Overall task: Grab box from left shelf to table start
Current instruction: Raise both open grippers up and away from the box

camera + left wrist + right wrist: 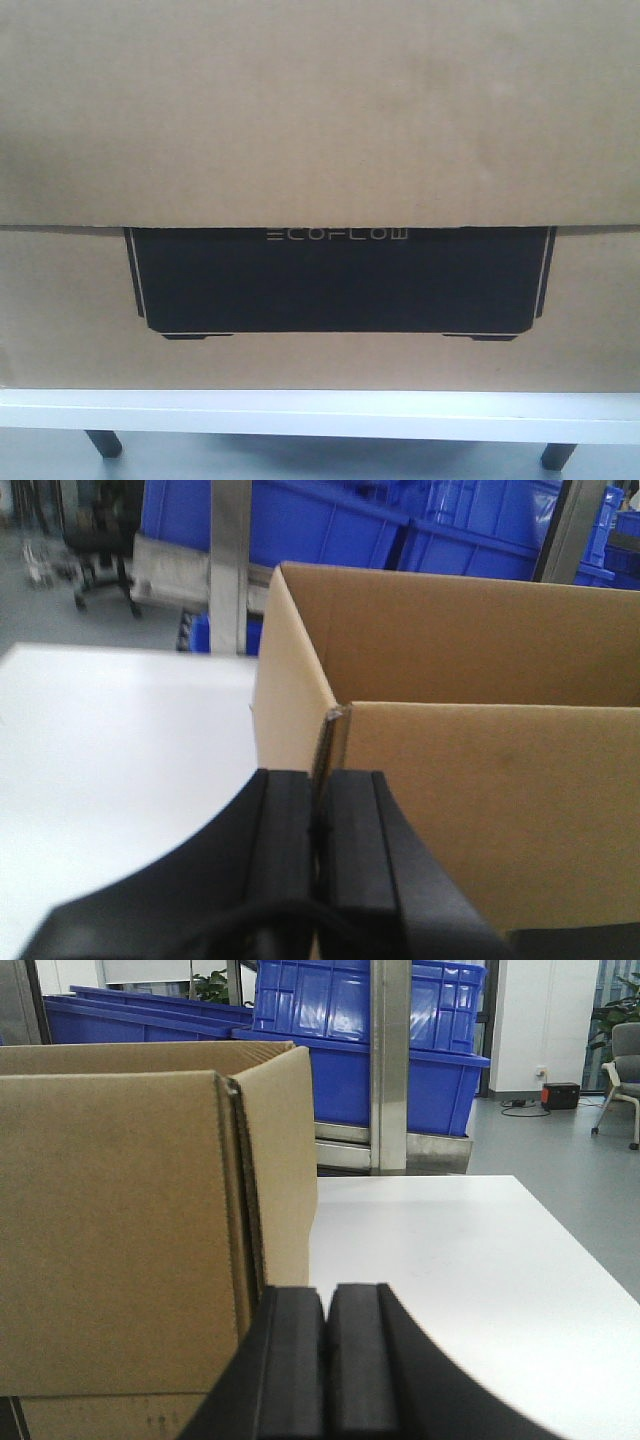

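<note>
One box [320,150]: fills the front view, black ECOFLOW panel centre, resting on the white desk [320,412].
Left gripper [322,855]: jaws pressed together on the box's flap edge, lower centre.
Right gripper [327,1360]: jaws closed, empty, just beside the box wall.
Blue bins [350,1020]: stacked behind, upper frame.

Box [320,150]: in my front view it ran past the top, left and right edges; its lettering read soft.
Table [320,412]: I saw only the front edge and two leg tops, cut by the bottom border.
Left gripper [320,810]: its base left the frame; a flap edge sat between the pads.
Right gripper [327,1310]: it pinched no cardboard.
Blue bins [360,1020]: partly screened by the box.
</note>
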Controlling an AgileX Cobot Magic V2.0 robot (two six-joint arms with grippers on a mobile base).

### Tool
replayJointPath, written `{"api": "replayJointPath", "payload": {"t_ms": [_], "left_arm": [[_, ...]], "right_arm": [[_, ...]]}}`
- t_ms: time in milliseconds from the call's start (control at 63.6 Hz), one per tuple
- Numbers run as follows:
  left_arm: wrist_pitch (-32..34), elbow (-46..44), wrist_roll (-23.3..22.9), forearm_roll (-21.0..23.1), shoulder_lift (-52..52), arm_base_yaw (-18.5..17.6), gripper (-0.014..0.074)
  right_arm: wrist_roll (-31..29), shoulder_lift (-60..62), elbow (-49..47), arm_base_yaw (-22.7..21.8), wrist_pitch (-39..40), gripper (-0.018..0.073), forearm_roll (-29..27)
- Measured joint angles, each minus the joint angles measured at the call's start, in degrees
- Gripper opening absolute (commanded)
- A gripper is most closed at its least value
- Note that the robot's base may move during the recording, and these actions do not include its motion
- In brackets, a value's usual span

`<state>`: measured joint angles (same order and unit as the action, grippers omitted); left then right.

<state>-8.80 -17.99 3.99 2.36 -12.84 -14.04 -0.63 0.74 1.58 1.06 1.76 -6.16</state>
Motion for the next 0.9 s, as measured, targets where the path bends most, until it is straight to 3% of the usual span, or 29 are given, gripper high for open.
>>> {"api": "replayJointPath", "payload": {"t_ms": [94,267,472,897], "left_arm": [[3.90,4.76,4.47,2.82,3.68,3.77,-0.0012],[4.78,13.32,1.77,2.12,11.05,8.56,-0.0012],[4.78,19.53,0.85,1.90,13.44,9.19,-0.0012],[8.09,19.53,1.58,1.74,13.46,9.19,-0.0012]], "right_arm": [[0.00,0.00,0.00,0.00,0.00,0.0053,0.00],[0.00,0.00,0.00,0.00,0.00,0.0053,0.01],[0.00,0.00,0.00,0.00,0.00,0.0053,0.11],[0.00,0.00,0.00,0.00,0.00,0.0053,0.11]]}}
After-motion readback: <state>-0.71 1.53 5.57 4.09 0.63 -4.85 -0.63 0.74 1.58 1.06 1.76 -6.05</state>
